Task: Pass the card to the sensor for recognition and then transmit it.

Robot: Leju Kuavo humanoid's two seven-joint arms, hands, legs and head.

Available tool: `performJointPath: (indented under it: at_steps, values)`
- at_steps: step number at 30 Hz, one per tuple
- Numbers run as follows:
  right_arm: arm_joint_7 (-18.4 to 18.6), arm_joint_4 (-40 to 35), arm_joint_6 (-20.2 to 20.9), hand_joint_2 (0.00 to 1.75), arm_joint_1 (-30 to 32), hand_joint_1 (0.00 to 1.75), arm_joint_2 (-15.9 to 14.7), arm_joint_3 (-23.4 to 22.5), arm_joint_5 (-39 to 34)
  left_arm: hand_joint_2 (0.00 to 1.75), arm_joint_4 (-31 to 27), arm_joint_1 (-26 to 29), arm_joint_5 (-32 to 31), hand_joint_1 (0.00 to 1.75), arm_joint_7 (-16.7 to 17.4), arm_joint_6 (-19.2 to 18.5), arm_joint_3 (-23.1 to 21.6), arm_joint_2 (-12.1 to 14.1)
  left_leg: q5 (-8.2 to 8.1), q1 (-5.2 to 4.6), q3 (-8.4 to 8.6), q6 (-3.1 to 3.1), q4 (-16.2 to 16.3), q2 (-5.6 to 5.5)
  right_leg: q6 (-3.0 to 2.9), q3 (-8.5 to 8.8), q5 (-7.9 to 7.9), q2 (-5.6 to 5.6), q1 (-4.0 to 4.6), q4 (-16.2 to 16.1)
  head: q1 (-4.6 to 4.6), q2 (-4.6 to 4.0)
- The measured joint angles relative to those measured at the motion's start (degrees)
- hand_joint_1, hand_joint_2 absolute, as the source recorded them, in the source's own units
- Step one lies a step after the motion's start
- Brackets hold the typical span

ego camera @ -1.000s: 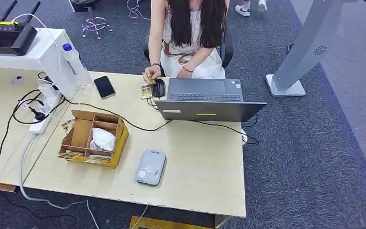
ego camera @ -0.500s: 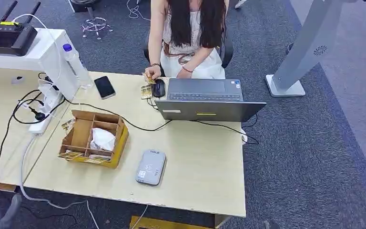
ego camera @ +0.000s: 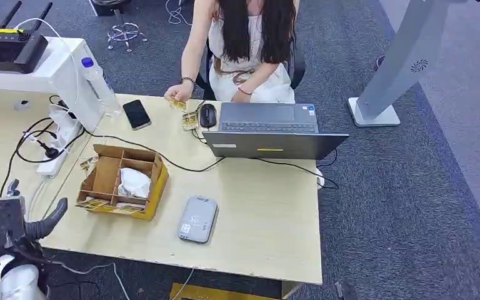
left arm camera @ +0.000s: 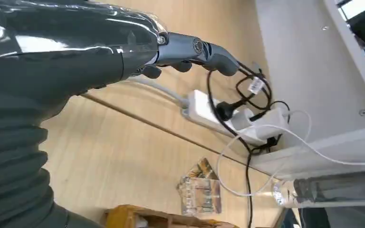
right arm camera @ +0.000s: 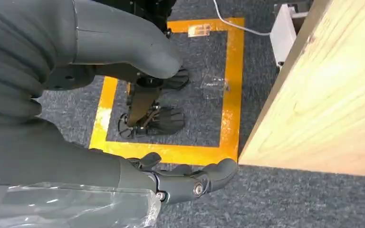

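Left robot hand [ego camera: 22, 222], lower left of frame, spread and empty; right robot hand [right arm camera: 180, 180] loosely open beside the table [ego camera: 269, 231]. Card [ego camera: 177, 104] pinched by the person [ego camera: 247, 44], upper centre; card reader [ego camera: 197, 219] mid-table. Risk: the rising hand may snag the cables [ego camera: 34, 140].

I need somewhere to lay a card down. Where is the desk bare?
Bare: between the grey reader, the laptop and the desk's right edge. Crowded: around the cardboard box and power strip.
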Motion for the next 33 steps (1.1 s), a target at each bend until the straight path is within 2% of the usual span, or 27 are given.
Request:
performJointPath:
  at_steps: [4, 21, 27, 33]
  values:
    - [0.11, 0.15, 0.00, 1.75, -0.45, 0.00, 0.37, 0.00, 0.96, 1.75, 0.61, -3.39, -6.14, 0.00, 2.10, 2.67, -3.61, 0.83, 0.00, 0.00, 0.00, 0.00, 0.00, 0.00, 0.00, 0.00, 0.01, 0.01, 0.00, 0.02, 0.00, 0.00]
    - [1.16, 0.90, -0.24, 1.75, -2.21, 0.00, 1.68, 0.00, 4.50, 1.75, 0.35, -17.11, -32.64, 0.00, 10.60, 18.88, -17.06, 4.72, 0.08, 0.02, 0.00, -0.05, 0.04, -0.01, -0.05, -0.02, 0.05, 0.02, 0.01, 0.06, 0.02, 0.00]
    - [1.68, 1.07, -0.61, 1.75, -2.62, 0.00, 1.99, 0.00, 5.33, 1.75, 1.05, -23.52, -41.70, 0.00, 14.19, 18.38, -22.19, 5.44, 0.13, 0.01, 0.00, -0.06, 0.06, 0.01, -0.09, -0.02, 0.10, 0.04, 0.01, 0.07, 0.02, 0.00]
    - [2.42, 1.27, -0.96, 1.75, -2.87, 0.00, 2.32, 0.00, 6.05, 1.75, 5.09, -29.05, -49.80, 0.00, 18.61, 17.40, -28.21, 5.99, 0.14, 0.01, -0.01, -0.07, 0.06, 0.02, -0.06, -0.03, 0.15, 0.07, 0.01, 0.08, 0.00, 0.00]
